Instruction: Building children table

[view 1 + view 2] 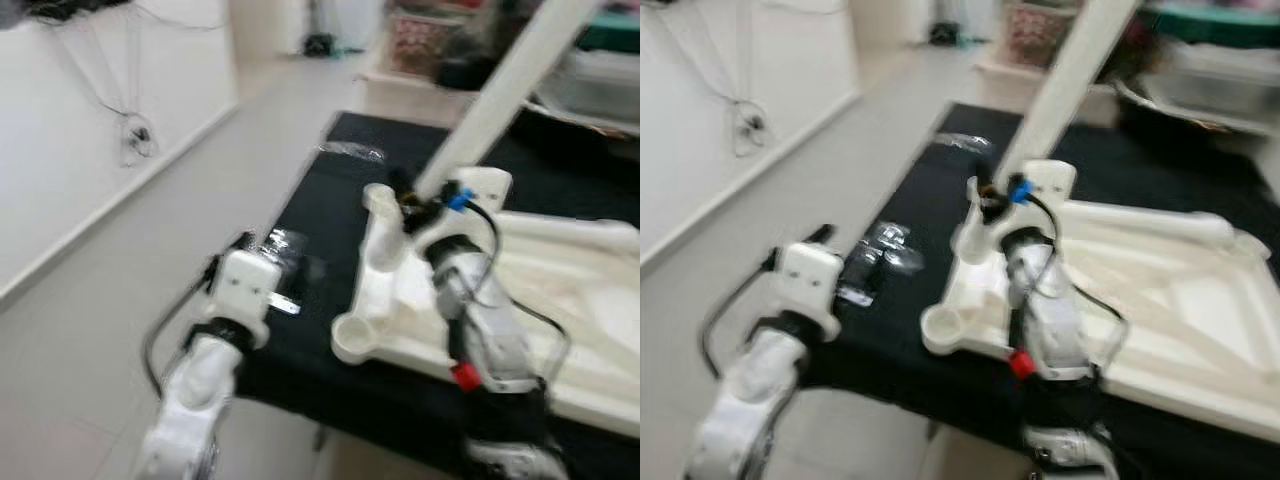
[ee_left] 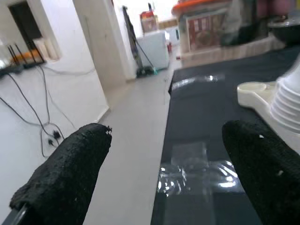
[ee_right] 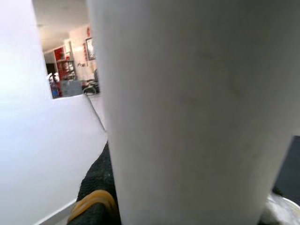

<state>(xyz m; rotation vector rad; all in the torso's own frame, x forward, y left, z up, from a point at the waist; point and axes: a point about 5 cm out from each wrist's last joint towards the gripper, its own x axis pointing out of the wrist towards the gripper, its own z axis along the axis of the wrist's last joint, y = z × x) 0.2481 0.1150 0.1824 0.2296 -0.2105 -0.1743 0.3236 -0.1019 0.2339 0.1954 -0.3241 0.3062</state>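
Children's table top [image 1: 560, 290], white plastic, lies underside up on a black desk [image 1: 330, 210], its ribbed frame facing the camera and round leg sockets showing at the near corners. One white table leg [image 1: 500, 95], a long tube, is held tilted in the air above the top, reaching toward the upper edge of the head views. Right gripper [image 1: 405, 205] is at the foot of that leg, its jaws closed around the tube well above the table top; in the right wrist view the leg [image 3: 187, 108] fills most of the frame, with a black finger [image 3: 96, 187] pressed against it. Left gripper [image 2: 164, 178] hangs over the near left edge of the desk, jaws spread wide and holding nothing, its two black fingers [image 2: 65, 173] well apart. Clear plastic wrapping [image 2: 197, 173] lies flat on the desk just ahead of the left gripper; a second clear piece [image 1: 352, 152] lies farther along the desk. Pale floor [image 1: 190, 220] runs beside the desk, with cables [image 1: 130, 135] against the white wall.
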